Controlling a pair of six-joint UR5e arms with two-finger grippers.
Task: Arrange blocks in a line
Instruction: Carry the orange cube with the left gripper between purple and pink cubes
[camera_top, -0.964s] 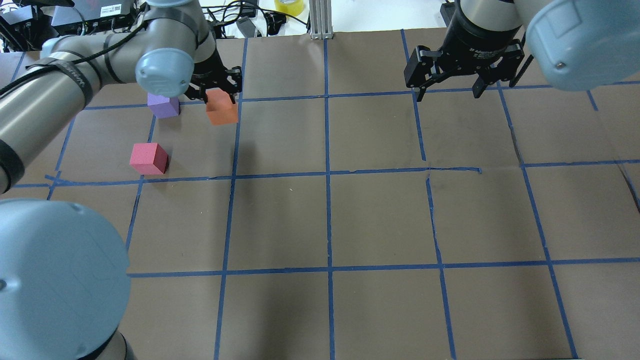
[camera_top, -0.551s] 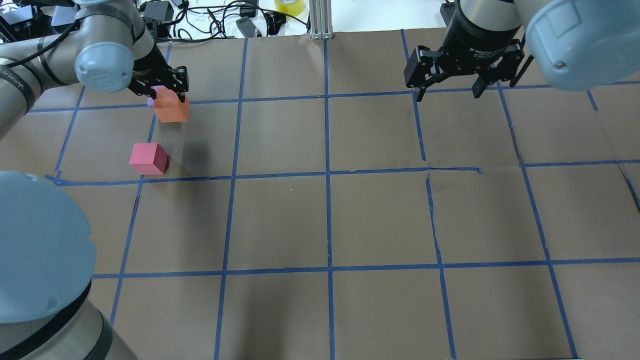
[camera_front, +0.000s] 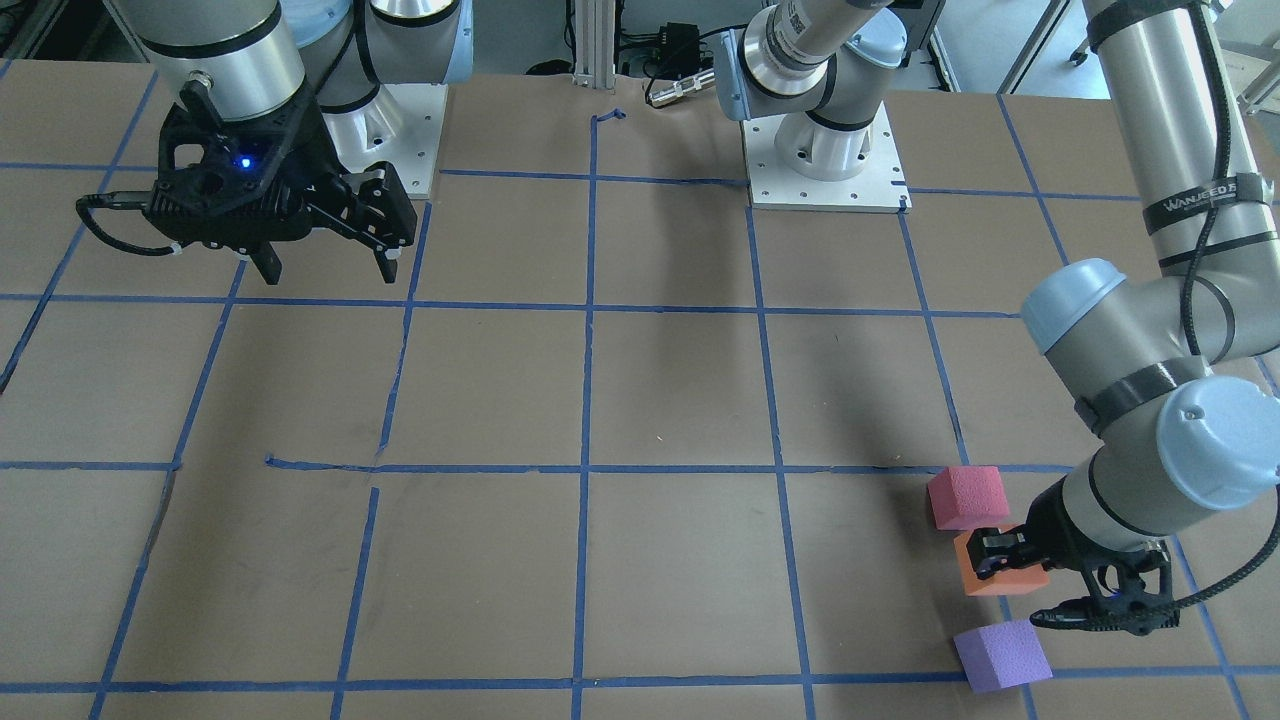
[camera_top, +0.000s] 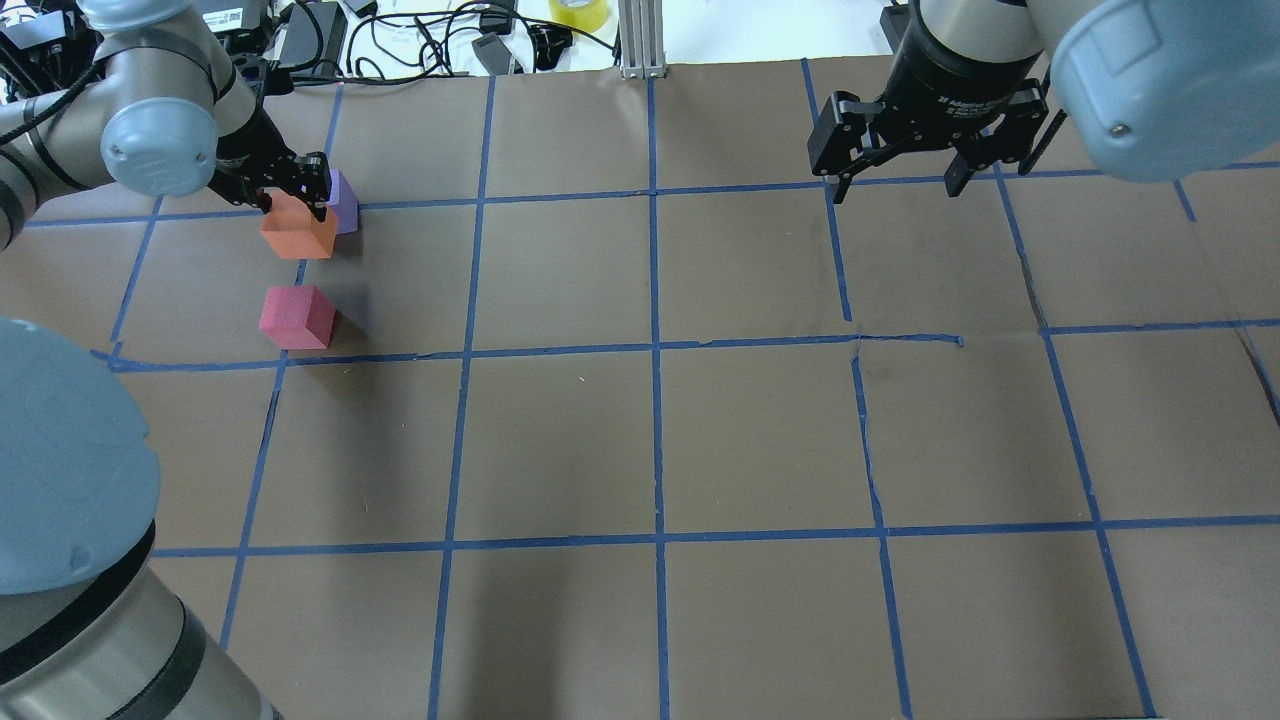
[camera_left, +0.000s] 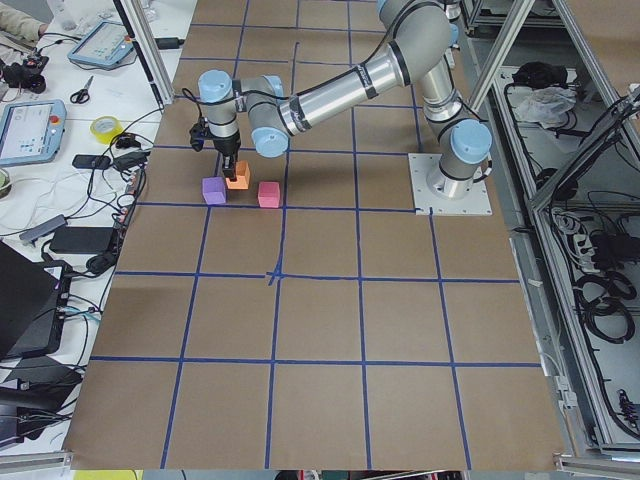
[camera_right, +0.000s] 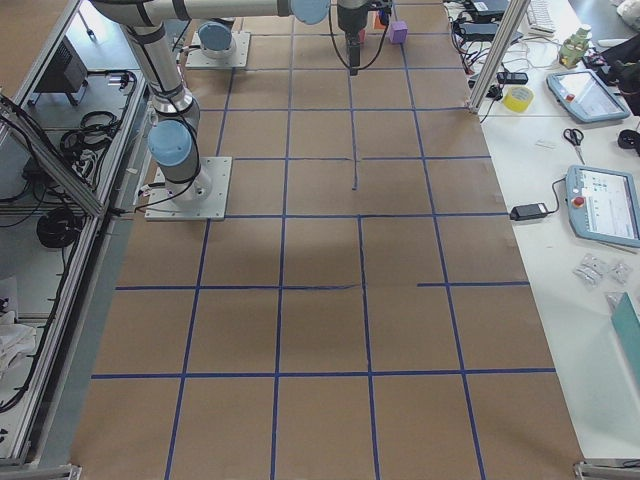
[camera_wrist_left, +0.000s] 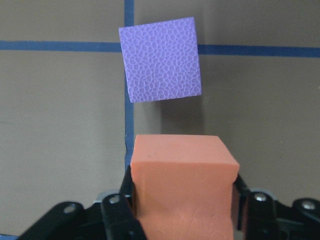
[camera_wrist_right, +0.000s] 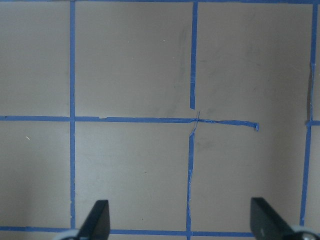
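Upper left of the overhead view: clenching the orange block (camera_top: 297, 232) in the left tool (camera_top: 295, 208), poised between the purple block (camera_top: 343, 200) and the pinkish-red block (camera_top: 295, 316) over the counter (camera_top: 650, 430), likely to fill the gap and make the line. Upper right: hanging the right tool (camera_top: 896, 190) splayed wide, empty, clear of the work. Reading "2F Adaptive" on its wrist (camera_top: 965, 90), "WANJEED" on the left arm's strap (camera_front: 1200, 205).

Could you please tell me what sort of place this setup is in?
Most likely a robotics lab workcell: the left arm and right arm are mounted on a paper-covered table marked with a blue tape grid, with teach pendants and cables alongside.
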